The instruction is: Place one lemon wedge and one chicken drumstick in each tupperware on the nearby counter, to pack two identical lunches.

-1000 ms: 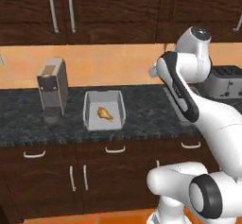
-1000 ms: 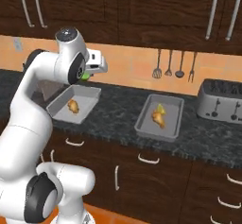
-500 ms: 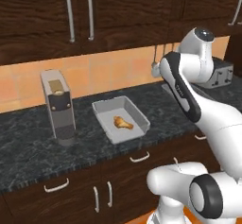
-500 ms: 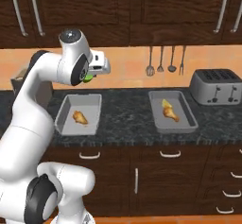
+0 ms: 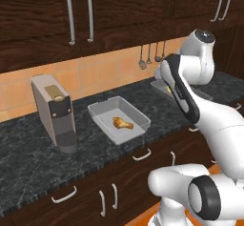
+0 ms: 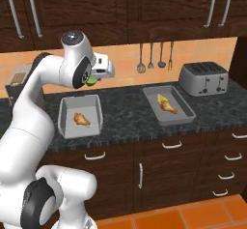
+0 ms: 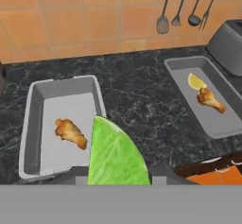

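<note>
The base had swung round – both trays now faced the robot. The gripper [image 6: 91, 81] was clamped on the green lemon wedge [image 7: 115, 156], to the right of the left tupperware [image 7: 33, 124] at 9 o'clock – its drumstick [image 7: 71, 133] lacked a wedge; the right tupperware [image 7: 226, 121], at 2 o'clock, was complete

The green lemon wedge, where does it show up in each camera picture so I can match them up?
Left base view: I cannot make it out; the arm stands in the way.
Right base view: green lemon wedge by the gripper, above the left tupperware in the picture.
Hand view: large at bottom centre, beside that tupperware's chicken drumstick.
Shared landmark: that tupperware, drumstick alone inside.
</note>
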